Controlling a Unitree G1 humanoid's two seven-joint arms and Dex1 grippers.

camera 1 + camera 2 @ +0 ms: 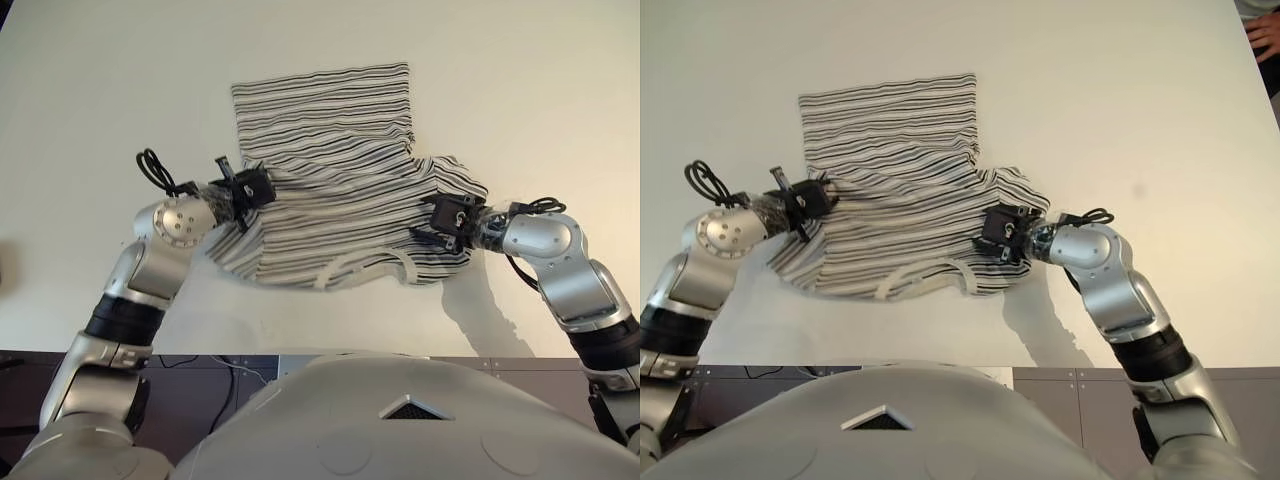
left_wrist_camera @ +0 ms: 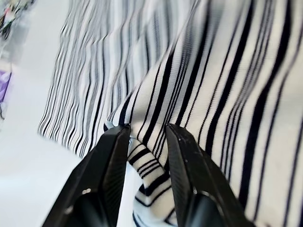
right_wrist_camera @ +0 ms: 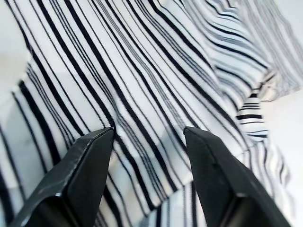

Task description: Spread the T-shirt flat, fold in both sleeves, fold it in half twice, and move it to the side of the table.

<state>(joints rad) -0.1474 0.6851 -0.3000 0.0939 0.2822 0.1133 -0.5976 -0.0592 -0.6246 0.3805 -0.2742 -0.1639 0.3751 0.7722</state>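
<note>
A black-and-white striped T-shirt (image 1: 330,130) lies rumpled in the middle of the white table (image 1: 520,80), its neck opening (image 1: 360,270) toward the front edge. The far part lies flat; the near part is bunched. At the shirt's left side, my left gripper (image 1: 250,187) is shut on a fold of the striped cloth, which shows pinched between its black fingers (image 2: 111,156). My right gripper (image 1: 440,222) is at the shirt's right side, where the cloth humps up. It is open, its two fingers (image 3: 90,165) spread wide just over the fabric.
Bare white tabletop surrounds the shirt to the left, right and far side. The table's front edge (image 1: 300,353) runs a little in front of the neck opening, with a dark floor and cables below it.
</note>
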